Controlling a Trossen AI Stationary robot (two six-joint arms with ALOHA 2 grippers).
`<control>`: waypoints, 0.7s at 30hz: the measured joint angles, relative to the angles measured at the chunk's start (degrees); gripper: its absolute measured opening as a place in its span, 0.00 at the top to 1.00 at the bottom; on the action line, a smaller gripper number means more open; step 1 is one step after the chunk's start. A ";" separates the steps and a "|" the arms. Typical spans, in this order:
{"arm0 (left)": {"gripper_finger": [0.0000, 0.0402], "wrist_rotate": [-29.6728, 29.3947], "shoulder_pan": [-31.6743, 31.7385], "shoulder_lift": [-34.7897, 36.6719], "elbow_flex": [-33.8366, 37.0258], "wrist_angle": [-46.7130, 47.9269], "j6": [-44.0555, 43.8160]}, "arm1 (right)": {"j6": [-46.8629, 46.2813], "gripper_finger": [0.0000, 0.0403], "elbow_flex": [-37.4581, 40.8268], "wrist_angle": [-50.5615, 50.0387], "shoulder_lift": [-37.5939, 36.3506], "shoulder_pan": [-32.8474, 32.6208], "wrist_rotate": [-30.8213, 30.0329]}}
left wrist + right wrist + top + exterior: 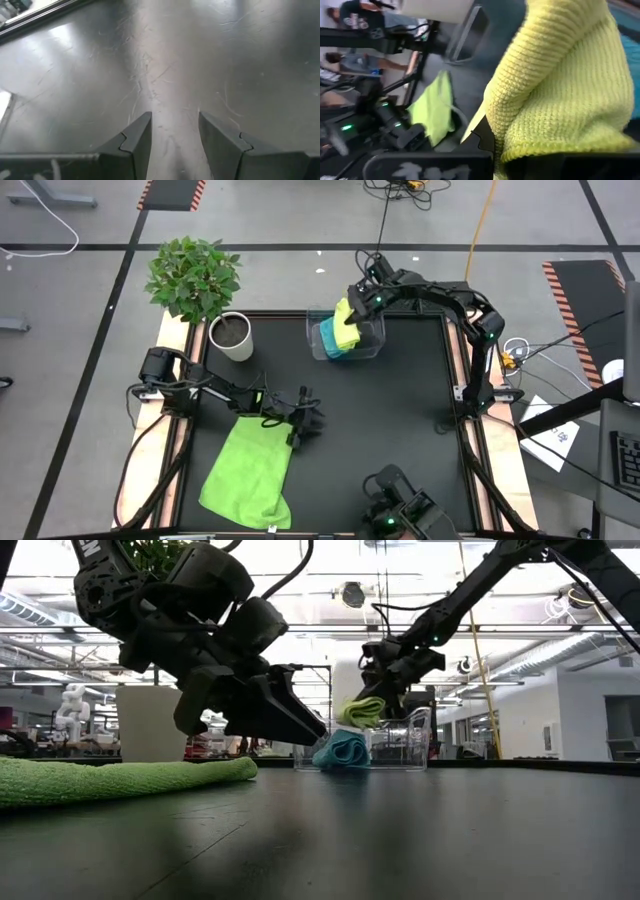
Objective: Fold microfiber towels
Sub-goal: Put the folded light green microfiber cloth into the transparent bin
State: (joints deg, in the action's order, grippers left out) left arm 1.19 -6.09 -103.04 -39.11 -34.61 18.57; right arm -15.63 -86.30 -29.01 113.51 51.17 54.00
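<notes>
Lying lime-green towel (248, 472), long axis toward left gripper (305, 423).

Top cam down, low cam level; both share bin (347, 340), likely.

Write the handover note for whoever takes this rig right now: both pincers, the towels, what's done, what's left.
Right pincer: shut on a lime-green towel, lifted at the clear bin at the table's far edge.
Left pincer: open, empty, low over bare tabletop, beside the other lime-green towel.
That towel lies spread on the table's near left, not yet neatly folded.
Turquoise towel: folded in the bin.
Done: turquoise towel and lifted towel folded.
Left: probably lay the lifted towel in the bin, then fold the spread one.
</notes>
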 joint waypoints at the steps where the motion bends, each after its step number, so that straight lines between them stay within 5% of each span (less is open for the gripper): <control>1: 0.59 0.38 0.00 0.00 0.00 0.00 -0.02 | -0.03 0.99 0.26 0.11 0.00 0.06 -0.82; 21: 0.59 0.70 0.00 0.00 0.00 0.07 -0.70 | -0.04 0.99 2.75 -0.38 0.00 1.27 -4.57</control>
State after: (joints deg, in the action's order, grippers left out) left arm 1.89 -6.09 -103.04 -39.11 -34.54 17.87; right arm -15.67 -83.55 -29.39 113.51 52.44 49.43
